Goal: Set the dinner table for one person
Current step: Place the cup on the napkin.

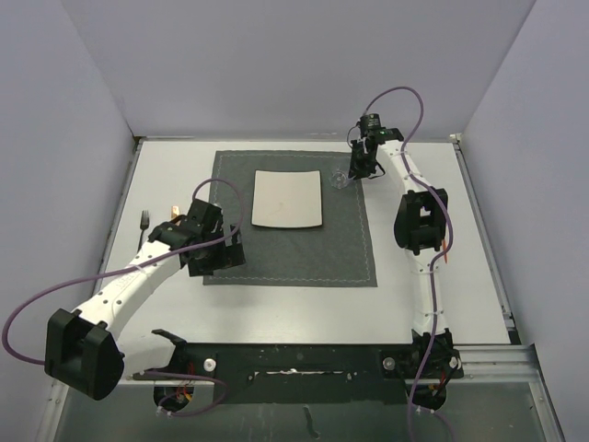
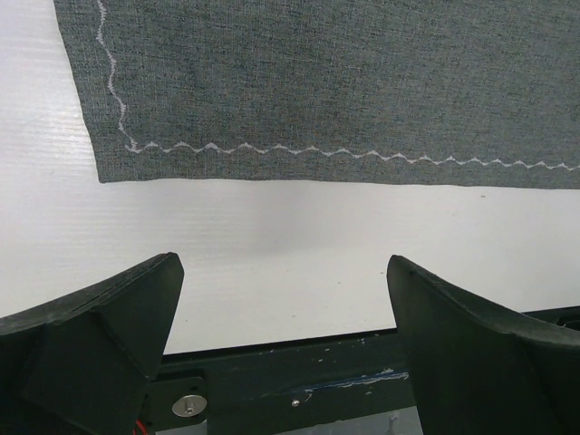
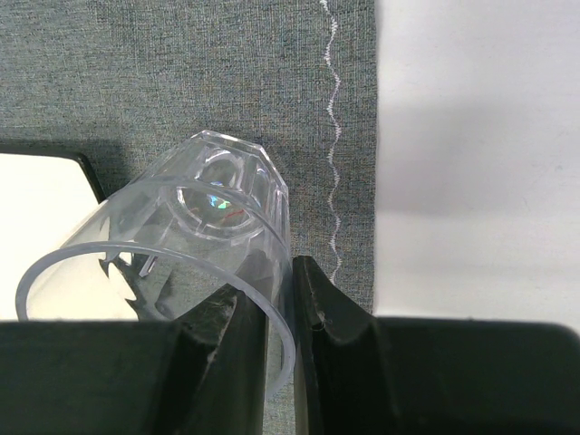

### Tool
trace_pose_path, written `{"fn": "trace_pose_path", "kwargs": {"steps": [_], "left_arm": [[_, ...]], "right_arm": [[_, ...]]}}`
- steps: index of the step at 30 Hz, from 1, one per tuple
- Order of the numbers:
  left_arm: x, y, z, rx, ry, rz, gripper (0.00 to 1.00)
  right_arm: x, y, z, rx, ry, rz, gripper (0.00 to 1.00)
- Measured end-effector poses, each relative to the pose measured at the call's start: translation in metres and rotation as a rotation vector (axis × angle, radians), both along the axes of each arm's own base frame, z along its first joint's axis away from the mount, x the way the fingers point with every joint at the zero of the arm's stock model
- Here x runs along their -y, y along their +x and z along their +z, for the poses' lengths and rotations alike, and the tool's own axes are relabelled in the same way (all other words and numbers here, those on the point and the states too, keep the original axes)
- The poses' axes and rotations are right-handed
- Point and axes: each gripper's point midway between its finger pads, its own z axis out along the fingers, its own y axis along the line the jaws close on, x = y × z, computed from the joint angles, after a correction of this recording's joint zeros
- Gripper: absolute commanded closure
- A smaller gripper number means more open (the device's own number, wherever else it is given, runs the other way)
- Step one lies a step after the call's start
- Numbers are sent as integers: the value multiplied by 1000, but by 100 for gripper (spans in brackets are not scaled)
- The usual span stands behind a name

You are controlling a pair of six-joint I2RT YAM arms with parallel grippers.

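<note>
The dinner table (image 1: 166, 175) carries a dark grey placemat (image 1: 350, 249) with a white square plate (image 1: 288, 199) on its far half. A clear glass (image 1: 339, 177) stands at the plate's far right corner, and my right gripper (image 1: 355, 168) is on it. In the right wrist view the right gripper (image 3: 288, 308) is shut on the glass (image 3: 208, 208), with one finger inside the rim and one outside the wall. My left gripper (image 1: 219, 260) hovers open over the placemat's near left corner. Nothing lies between the left gripper's (image 2: 281, 308) fingers, only bare table (image 2: 272, 236) and the placemat's edge (image 2: 317, 91).
A fork (image 1: 144, 230) lies on the table left of the placemat, beside the left arm. A small tan object (image 1: 175, 214) shows next to the left wrist, and something orange (image 1: 446, 249) peeks from behind the right arm. Grey walls close the table in on three sides.
</note>
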Motion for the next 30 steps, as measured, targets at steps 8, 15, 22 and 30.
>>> {"fn": "trace_pose_path", "kwargs": {"steps": [8,15,22,30], "left_arm": [[3,-2,-4,-16,4,-2,2],[3,-2,-4,-16,6,-3,2],[4,-3,-8,-28,12,-3,2],[6,-3,-14,-38,15,-10,2]], "right_arm": [[1,0,0,3,-6,3,89],[1,2,1,11,-9,11,71],[3,8,3,36,-5,12,64],[0,20,9,82,30,21,57]]}}
